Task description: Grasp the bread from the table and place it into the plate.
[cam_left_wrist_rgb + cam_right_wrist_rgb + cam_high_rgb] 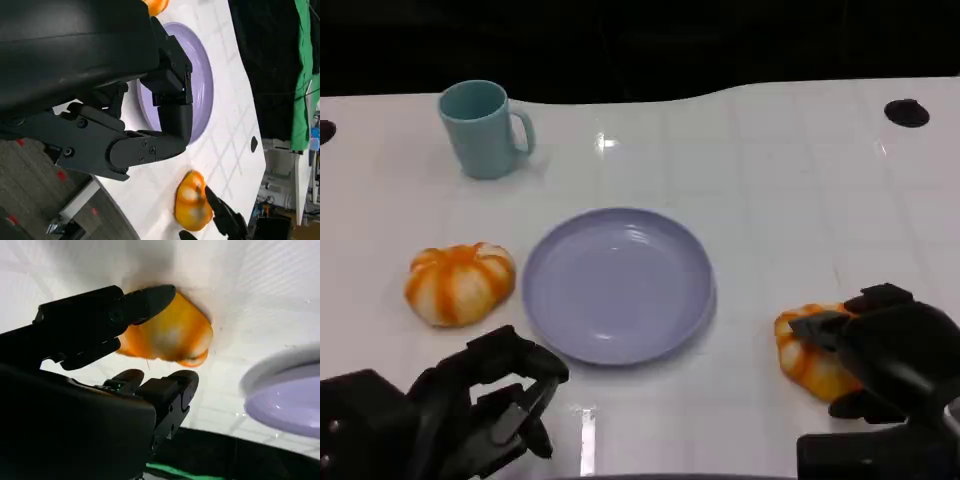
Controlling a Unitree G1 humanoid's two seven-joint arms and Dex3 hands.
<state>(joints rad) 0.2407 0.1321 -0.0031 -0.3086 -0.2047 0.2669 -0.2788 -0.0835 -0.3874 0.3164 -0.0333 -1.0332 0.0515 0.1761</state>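
The bread (807, 352) nearest a hand lies on the white table (790, 190), near the front edge on the right, just right of the plate (618, 284) and apart from its rim. It is a rounded orange and white bun, a little wider than tall, so it has no strong long axis. The right hand (890, 350) sits at its right side, with one finger reaching over the top and others low at the near side. In the right wrist view the fingers (150, 300) lie against the bread (170, 335) on one side while the lower fingers (172, 385) stand just short of it, so the hand wraps around the bun but I cannot tell whether it grips yet. The bun looks to be resting on the table.

The plate lies to the left of this bun, so the carry, as I judge it, runs leftward and slightly away from the robot, and the right hand is plainly the nearer one for it.

A second bun (459, 282) lies left of the plate. The left hand (490, 405) hovers near the front edge, below that bun and apart from it, fingers curled loosely, holding nothing. A teal mug (482, 128) stands at the far left
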